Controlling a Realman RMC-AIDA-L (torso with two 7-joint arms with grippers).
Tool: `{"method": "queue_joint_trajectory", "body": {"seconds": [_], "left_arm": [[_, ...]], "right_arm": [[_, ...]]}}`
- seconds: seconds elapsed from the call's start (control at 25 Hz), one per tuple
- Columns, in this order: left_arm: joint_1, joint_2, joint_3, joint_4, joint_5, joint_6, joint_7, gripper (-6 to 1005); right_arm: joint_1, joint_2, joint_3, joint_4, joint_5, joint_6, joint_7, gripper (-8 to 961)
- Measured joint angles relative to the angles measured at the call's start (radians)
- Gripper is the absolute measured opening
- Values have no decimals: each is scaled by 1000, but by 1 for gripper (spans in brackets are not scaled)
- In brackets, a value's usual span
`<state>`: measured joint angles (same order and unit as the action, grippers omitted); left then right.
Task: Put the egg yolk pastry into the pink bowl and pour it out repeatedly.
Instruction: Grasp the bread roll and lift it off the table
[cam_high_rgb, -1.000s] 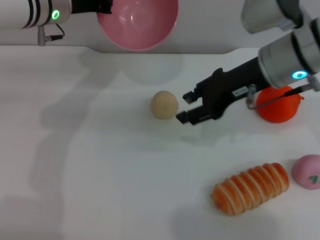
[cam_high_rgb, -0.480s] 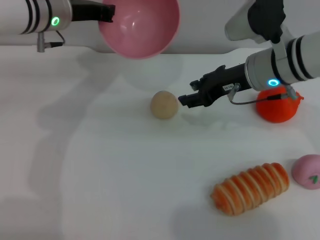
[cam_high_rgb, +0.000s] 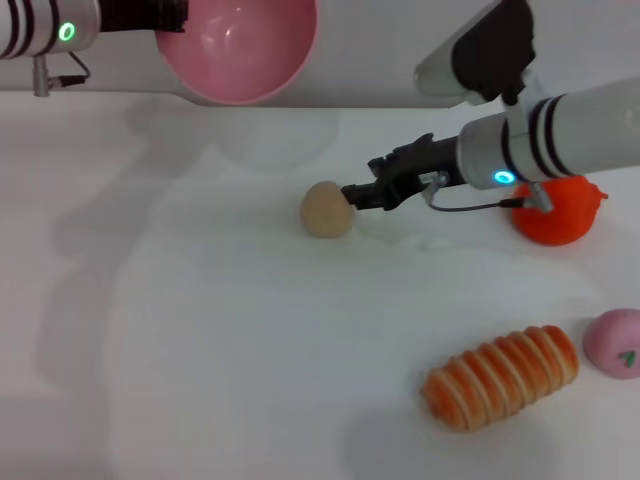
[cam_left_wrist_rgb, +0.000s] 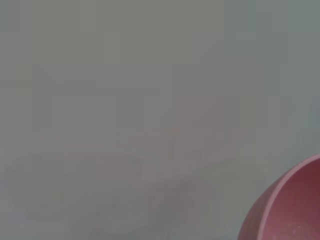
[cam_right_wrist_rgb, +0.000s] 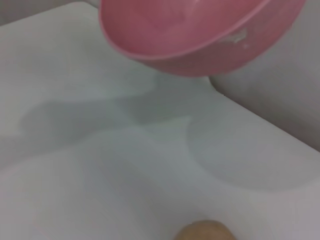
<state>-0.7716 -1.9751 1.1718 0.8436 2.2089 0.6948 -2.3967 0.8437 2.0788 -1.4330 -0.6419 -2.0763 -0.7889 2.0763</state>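
Note:
The egg yolk pastry, a small beige ball, rests on the white table near the middle. My right gripper reaches in from the right, its black tip above the pastry's upper right side. The right wrist view shows the top of the pastry at its lower edge. The pink bowl hangs tilted in the air at the back left, its opening facing forward, with my left gripper shut on its rim. The bowl looks empty. Only part of the bowl's side shows in the left wrist view.
An orange round item sits right behind the right forearm. A long orange-and-cream striped roll lies at the front right, with a pink bun beside it at the right edge.
My right gripper turned at the wrist and moved left and down until its tip was just above the pastry. The left arm carried the bowl to the left. The pastry stayed put.

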Motion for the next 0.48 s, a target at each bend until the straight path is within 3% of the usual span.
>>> {"method": "queue_joint_trajectory", "body": {"seconds": [0.48], "left_arm": [[20, 7, -6, 20, 28, 25, -4, 84]], "right_arm": [[56, 7, -127, 86, 101, 110, -18, 546]]}}
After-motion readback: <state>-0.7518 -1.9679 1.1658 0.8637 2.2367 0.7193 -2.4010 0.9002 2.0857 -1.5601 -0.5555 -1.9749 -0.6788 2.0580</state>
